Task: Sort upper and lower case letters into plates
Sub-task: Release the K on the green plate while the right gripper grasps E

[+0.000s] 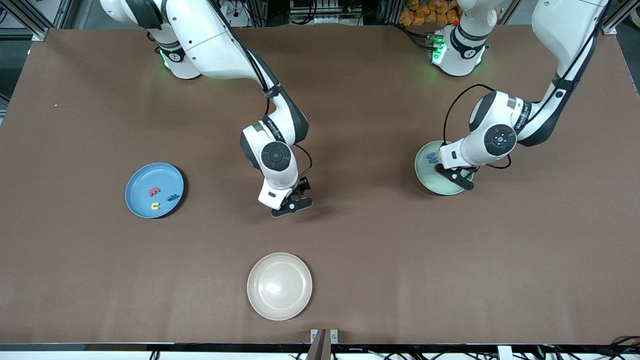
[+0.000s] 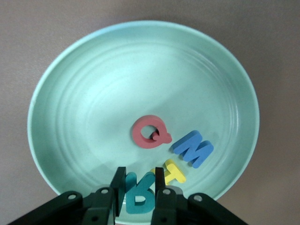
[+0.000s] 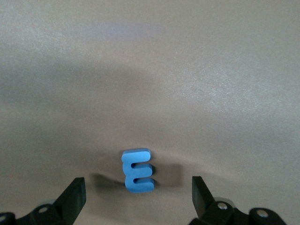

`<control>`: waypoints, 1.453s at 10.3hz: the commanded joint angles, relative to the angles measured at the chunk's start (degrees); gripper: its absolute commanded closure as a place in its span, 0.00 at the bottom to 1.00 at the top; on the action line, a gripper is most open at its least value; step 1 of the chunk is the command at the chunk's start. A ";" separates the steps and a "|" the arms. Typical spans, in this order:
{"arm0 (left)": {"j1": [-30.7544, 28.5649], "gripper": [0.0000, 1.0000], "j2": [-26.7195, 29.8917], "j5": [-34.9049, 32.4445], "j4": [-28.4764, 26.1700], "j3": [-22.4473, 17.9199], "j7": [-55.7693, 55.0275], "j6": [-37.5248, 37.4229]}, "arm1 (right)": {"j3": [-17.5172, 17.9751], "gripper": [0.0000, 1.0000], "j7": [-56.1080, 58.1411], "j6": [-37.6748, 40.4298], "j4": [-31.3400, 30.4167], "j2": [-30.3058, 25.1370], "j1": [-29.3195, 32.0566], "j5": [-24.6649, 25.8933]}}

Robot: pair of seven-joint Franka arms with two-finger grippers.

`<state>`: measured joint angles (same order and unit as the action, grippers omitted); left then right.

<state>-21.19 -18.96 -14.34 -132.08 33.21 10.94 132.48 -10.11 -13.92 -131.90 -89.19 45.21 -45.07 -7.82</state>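
Front view shows a brown desk point(image 1: 350, 100) with three plates. Toward the right arm's end sits the blue plate point(image 1: 154, 190), with a red letter point(image 1: 154, 191), a yellow letter point(image 1: 155, 205) and a small blue letter point(image 1: 172, 198) lying in it. Near the middle hangs the right gripper point(image 1: 292, 205), low over bare desk. Its jaws are spread wide, and in the right wrist view a blue lowercase m lies on the desk between them, touched by neither. Nearer the front camera sits the cream plate point(image 1: 279, 285). Nothing lies between these things.

Toward the left arm's end, the left gripper point(image 1: 462, 181) hangs over the mint green plate point(image 1: 425, 175). Its jaws pinch a teal letter point(image 2: 137, 196) just above the plate's rim. In the plate lie a red Q point(image 2: 150, 132), a blue M point(image 2: 193, 148) and a yellow T point(image 2: 172, 172), close together.
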 commanded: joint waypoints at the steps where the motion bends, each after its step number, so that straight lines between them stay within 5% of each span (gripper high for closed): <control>1: -2.45 0.83 -0.89 0.80 -0.99 1.16 2.94 1.90 | 0.00 0.00 0.21 -0.29 0.24 0.49 0.07 0.61; 2: -2.45 0.74 -0.99 0.80 -0.98 1.16 2.94 1.90 | 0.00 0.00 0.13 -0.29 0.24 0.58 0.07 0.53; 3: -2.45 0.45 -1.07 0.80 -0.90 1.16 2.94 1.90 | 0.00 0.00 0.12 -0.29 0.24 0.58 0.16 0.53; 4: -2.45 0.00 -1.08 0.80 -0.81 1.16 2.94 1.99 | 0.00 0.00 0.12 -0.37 0.24 0.67 0.24 0.53; 7: -2.27 0.00 -0.81 0.80 -0.55 1.24 2.59 1.81 | 0.00 0.00 -0.05 -0.64 0.24 1.28 -0.02 0.44; 9: -2.27 0.00 0.50 0.98 0.33 2.55 -0.29 1.29 | 0.00 0.99 -0.05 -0.55 0.33 1.28 0.16 0.53; 15: -2.19 0.00 2.00 1.33 16.39 5.82 -6.55 -16.26 | -0.17 1.00 -0.14 -0.03 0.59 0.67 1.39 0.18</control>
<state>-22.78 -17.15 -14.31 -119.49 38.56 4.61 120.26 -10.51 -13.94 -131.90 -88.97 45.52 -44.44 -7.86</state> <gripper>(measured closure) 0.000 0.722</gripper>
